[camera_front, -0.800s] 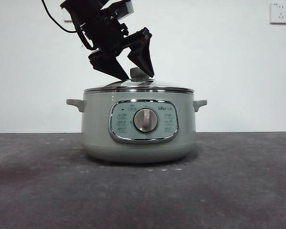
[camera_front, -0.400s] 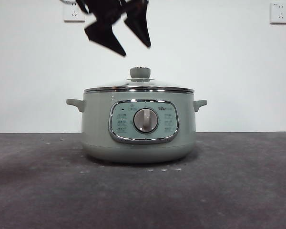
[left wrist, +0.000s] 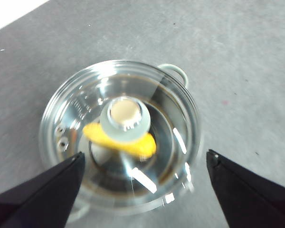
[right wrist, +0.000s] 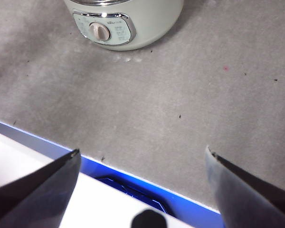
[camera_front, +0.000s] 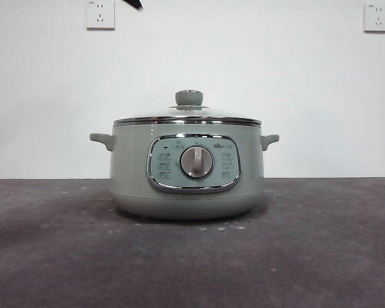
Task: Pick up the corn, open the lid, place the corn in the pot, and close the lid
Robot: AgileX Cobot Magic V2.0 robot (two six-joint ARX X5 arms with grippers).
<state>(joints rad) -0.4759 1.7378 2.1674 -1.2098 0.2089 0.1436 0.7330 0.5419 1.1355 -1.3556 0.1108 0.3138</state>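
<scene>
Left gripper (left wrist: 143, 164) hangs high above the pot, jaws spread wide and holding nothing; its camera looks straight down through the lid (left wrist: 76, 114). Seen from the front, only a black tip (camera_front: 133, 4) shows at the top edge, left of centre, well clear of the knob (camera_front: 188, 98). Right gripper (right wrist: 141, 161) waits near the table's front edge, also wide open and empty, angled toward the pot (right wrist: 152, 28) from well apart.

Counted: one pot, one lid, one corn, two grippers.

Nearest in the front view is the grey table (camera_front: 321, 256), bare in the foreground. On it stands the pot (camera_front: 131, 173), its control panel (camera_front: 163, 165) and silver dial (camera_front: 196, 162) facing the camera, with one small handle (camera_front: 101, 139) on each side. The lid (camera_front: 221, 116) sits closed on the pot, level, its chrome rim meeting the pot's top all the way round, the knob upright at its centre.

Through the glass, the left wrist view shows the corn (left wrist: 142, 146) lying inside the pot, on its side, partly hidden under the knob (left wrist: 123, 118).

Behind the pot is a white wall with two sockets (camera_front: 100, 14), one near each upper corner.
</scene>
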